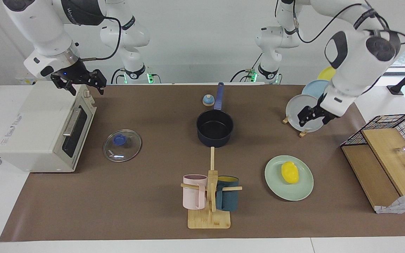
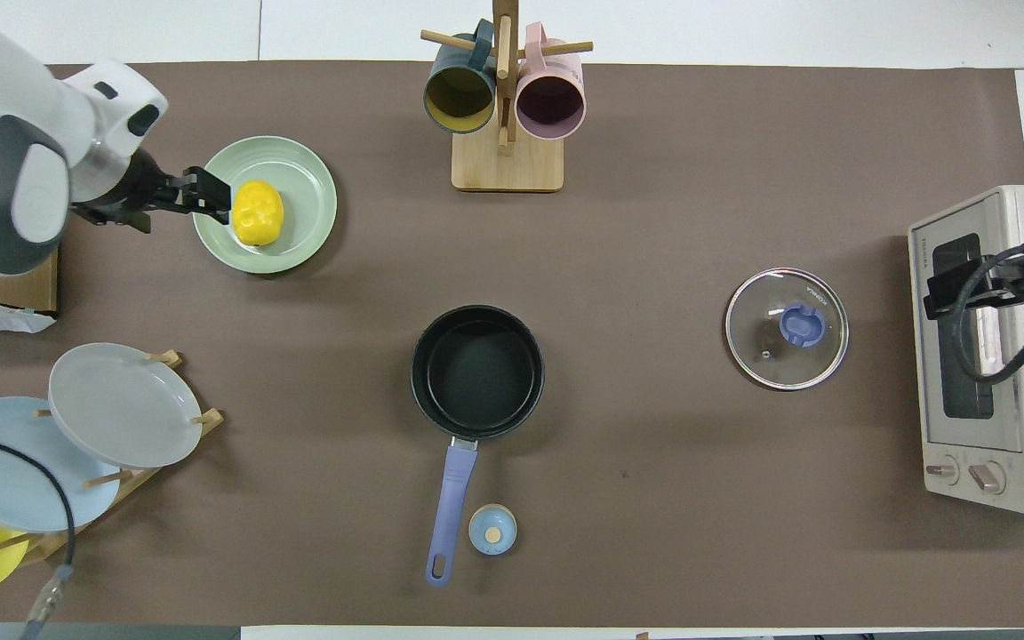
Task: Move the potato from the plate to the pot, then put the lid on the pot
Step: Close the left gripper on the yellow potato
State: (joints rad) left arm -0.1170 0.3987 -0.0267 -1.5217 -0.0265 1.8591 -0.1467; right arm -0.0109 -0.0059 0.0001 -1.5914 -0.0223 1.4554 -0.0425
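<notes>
Both grippers' fingers stand open and empty. The left gripper [image 1: 313,117] should descend over the potato [image 1: 290,172] on the plate [image 1: 302,189], straddling its narrow width. The right gripper [image 1: 83,82] waits over the toaster oven [image 1: 37,130].

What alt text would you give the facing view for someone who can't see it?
A yellow potato lies on a mint-green plate, farther from the robots than the empty navy pot; the glass lid lies flat in front of the toaster oven. The left end effector hangs open above the plate, and the right end effector is open above the oven.

High facing and overhead cameras, half a turn apart, share the table [image 1: 153,218].
</notes>
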